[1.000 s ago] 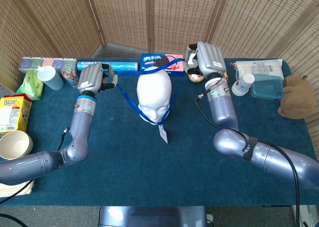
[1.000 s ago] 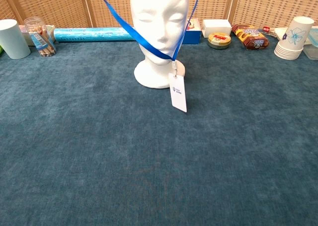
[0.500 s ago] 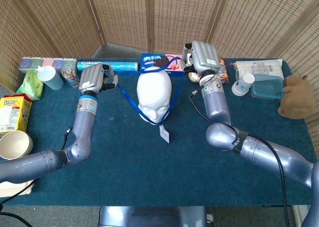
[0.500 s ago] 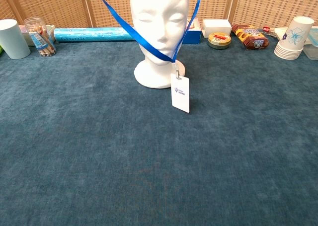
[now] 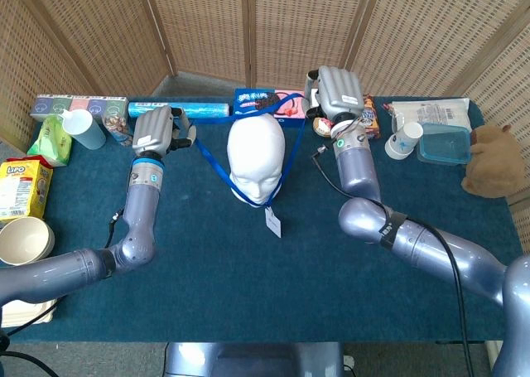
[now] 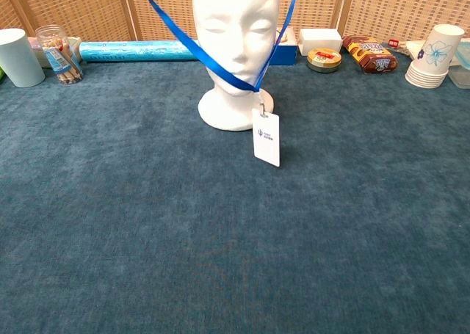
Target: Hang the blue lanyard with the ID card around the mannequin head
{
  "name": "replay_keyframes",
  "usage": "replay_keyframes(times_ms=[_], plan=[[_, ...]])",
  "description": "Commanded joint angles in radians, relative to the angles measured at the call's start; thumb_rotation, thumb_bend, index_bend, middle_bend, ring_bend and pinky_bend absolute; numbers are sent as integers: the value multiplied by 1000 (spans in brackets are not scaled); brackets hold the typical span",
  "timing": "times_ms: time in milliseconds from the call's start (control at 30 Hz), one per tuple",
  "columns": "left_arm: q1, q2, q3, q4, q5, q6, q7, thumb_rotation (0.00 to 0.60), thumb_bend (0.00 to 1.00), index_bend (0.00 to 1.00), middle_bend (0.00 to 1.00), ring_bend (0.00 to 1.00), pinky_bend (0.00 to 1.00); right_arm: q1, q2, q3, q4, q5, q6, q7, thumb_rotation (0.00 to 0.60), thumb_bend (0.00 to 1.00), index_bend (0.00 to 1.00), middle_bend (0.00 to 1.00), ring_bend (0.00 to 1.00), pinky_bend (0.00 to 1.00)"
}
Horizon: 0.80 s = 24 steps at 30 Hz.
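Note:
The white mannequin head [image 5: 257,157] [image 6: 236,33] stands upright at the middle back of the table. The blue lanyard [image 5: 214,161] [image 6: 191,46] loops under its chin, and both straps run up and outward past the sides of the head. The white ID card [image 6: 266,136] [image 5: 272,221] hangs below the chin, in front of the base. My left hand [image 5: 155,132] holds the left strap, raised left of the head. My right hand [image 5: 334,93] holds the right strap, which arcs over the back of the crown. Only a bit of my left hand shows in the chest view.
Along the back edge lie a blue foil roll [image 6: 136,51], a cookie box [image 5: 258,103], a small tin [image 6: 324,58], snack packs [image 6: 370,53] and stacked paper cups [image 6: 432,55]. A blue cup [image 5: 83,128] and jar [image 6: 57,53] stand far left; a plush toy [image 5: 492,161] sits far right.
My right hand has moved left toward the mannequin head, carrying its strap over the back of the crown. The ID card has swung slightly right. My left hand has hardly moved.

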Motion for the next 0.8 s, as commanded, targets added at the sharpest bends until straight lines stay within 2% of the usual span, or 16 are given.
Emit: replay_keyframes(times_ms=[33, 100, 167, 233, 300, 367, 467, 600, 800], plan=[[4, 1, 4, -3, 5, -2, 2, 513, 343, 569, 941, 942, 984, 4, -2, -8, 10, -9, -12, -8, 600, 422, 530, 837, 947, 979], [6, 4, 10, -5, 6, -7, 8, 513, 296, 462, 782, 761, 877, 6, 0, -15, 17, -2, -28, -19, 600, 404, 458, 739, 853, 908], [7, 11, 15, -11, -8, -25, 22, 511, 253, 288, 538, 473, 643, 9, 0, -19, 25, 19, -48, -29, 600, 383, 384, 624, 721, 788], [5, 25, 16, -22, -36, -52, 38, 508, 223, 192, 374, 280, 458, 15, -4, -24, 43, 40, -79, -36, 600, 368, 334, 529, 609, 700], [4, 35, 16, -30, -49, -63, 47, 508, 196, 155, 264, 152, 338, 21, -4, -31, 53, 56, -98, -47, 600, 364, 291, 453, 516, 619], [3, 39, 18, -31, -46, -61, 48, 508, 185, 146, 215, 103, 300, 25, -3, -34, 60, 61, -113, -49, 599, 359, 255, 391, 435, 534], [6, 39, 21, -30, -41, -56, 44, 507, 174, 121, 162, 53, 269, 27, -2, -34, 63, 59, -124, -39, 598, 353, 231, 325, 358, 467], [11, 39, 23, -25, -36, -58, 33, 497, 172, 90, 140, 35, 259, 25, 0, -31, 62, 52, -128, -21, 597, 353, 213, 298, 318, 421], [30, 65, 37, -45, -31, -74, 26, 493, 172, 90, 140, 35, 259, 13, 11, -19, 40, 19, -111, 21, 598, 351, 213, 297, 317, 415]])
